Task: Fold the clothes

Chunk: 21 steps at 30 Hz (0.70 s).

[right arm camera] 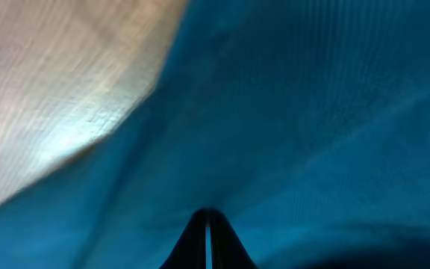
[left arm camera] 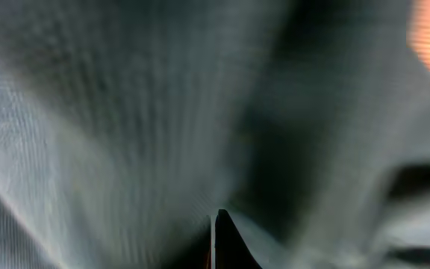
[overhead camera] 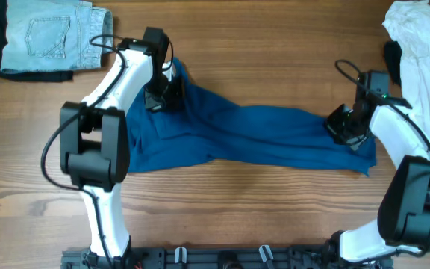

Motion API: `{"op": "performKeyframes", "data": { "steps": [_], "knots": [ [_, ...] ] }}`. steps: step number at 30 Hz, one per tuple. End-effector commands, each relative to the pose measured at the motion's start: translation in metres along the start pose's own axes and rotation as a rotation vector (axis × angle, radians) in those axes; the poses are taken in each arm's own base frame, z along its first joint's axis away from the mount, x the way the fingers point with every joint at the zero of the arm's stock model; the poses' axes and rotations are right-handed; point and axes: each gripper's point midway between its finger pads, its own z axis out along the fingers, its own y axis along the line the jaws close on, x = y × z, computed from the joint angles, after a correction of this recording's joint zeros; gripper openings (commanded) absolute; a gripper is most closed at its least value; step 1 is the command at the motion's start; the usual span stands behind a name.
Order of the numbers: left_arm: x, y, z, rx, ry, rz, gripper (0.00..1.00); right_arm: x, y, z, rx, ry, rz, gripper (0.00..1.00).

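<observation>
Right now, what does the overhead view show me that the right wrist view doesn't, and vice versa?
Overhead only: the whole blue top stretched across the table between both arms, the left gripper at its left end, a denim piece in the far left corner and a white garment at the far right. Right wrist only: the cloth's weave up close where the shut fingertips pinch it, plus a pale blurred patch at upper left. Both: the blue top, with the right gripper shut on its right end.
</observation>
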Motion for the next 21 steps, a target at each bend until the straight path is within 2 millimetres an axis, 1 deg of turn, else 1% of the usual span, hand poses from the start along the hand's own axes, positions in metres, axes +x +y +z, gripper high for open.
{"op": "performKeyframes", "data": {
  "steps": [1,3,4,6,9,12,14,16,17,19,21],
  "knots": [
    [0.001,0.019,0.023,-0.009,0.059,-0.029,0.04,0.009,-0.010,0.022,0.032,0.033,0.059,0.05],
    [-0.003,0.030,0.027,-0.038,0.057,-0.043,0.04,0.007,-0.017,0.030,0.064,0.027,0.087,0.04],
    [-0.006,0.041,0.031,-0.068,0.056,-0.057,0.04,0.004,-0.020,0.035,0.078,0.019,0.091,0.04],
    [-0.009,0.052,0.036,-0.084,0.061,-0.078,0.04,-0.004,-0.020,0.044,0.070,0.004,0.100,0.04],
    [-0.014,0.063,0.041,-0.081,0.062,-0.106,0.04,-0.012,-0.020,0.055,0.045,0.003,0.122,0.04],
    [-0.023,0.075,0.049,-0.075,0.050,-0.141,0.04,-0.010,-0.022,0.066,0.042,0.030,0.132,0.04],
    [-0.027,0.084,0.054,-0.073,0.049,-0.185,0.04,-0.011,-0.026,0.071,0.066,0.023,0.132,0.04],
    [-0.028,0.092,0.056,-0.073,0.053,-0.224,0.04,-0.016,-0.026,0.071,0.070,-0.002,0.122,0.04],
    [-0.029,0.096,0.057,-0.072,0.054,-0.239,0.04,-0.020,-0.023,0.071,0.058,-0.016,0.103,0.04],
    [-0.032,0.106,0.055,-0.068,0.046,-0.278,0.04,-0.031,-0.012,0.069,0.019,-0.046,0.065,0.04],
    [-0.036,0.115,0.052,-0.066,0.033,-0.330,0.04,-0.040,-0.005,0.067,-0.005,-0.075,0.066,0.04]
  ]
}}
